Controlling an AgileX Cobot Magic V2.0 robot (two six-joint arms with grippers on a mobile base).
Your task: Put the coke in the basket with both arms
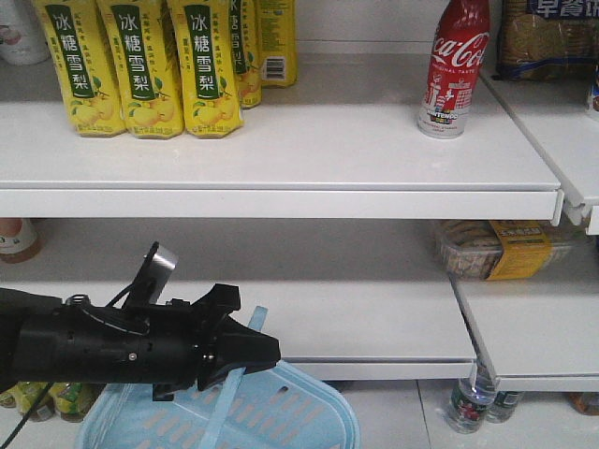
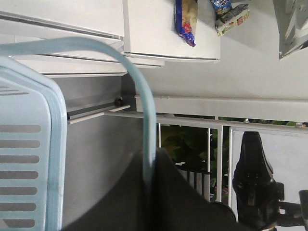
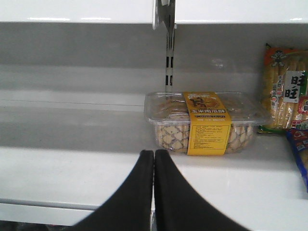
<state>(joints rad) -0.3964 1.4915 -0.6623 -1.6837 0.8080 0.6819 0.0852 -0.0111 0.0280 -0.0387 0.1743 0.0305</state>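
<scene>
The coke (image 1: 454,67), a slim red-topped can with white script, stands upright on the upper shelf at the right. The light blue basket (image 1: 304,416) hangs low in front of the shelves. My left gripper (image 1: 270,351) is shut on its pale blue handle (image 1: 234,379). In the left wrist view the handle (image 2: 144,110) arches from the basket wall (image 2: 29,144) down between the dark fingers of the left gripper (image 2: 150,161). My right gripper (image 3: 154,155) is shut with nothing in it, facing the lower shelf, well below the coke. It does not show in the front view.
Yellow drink cartons (image 1: 140,65) stand at the upper shelf's left. A clear box of biscuits with a yellow label (image 3: 204,122) sits on the lower shelf, just beyond the right fingertips. Snack bags (image 3: 286,91) lie to its right. Water bottles (image 1: 473,398) stand on a shelf below that.
</scene>
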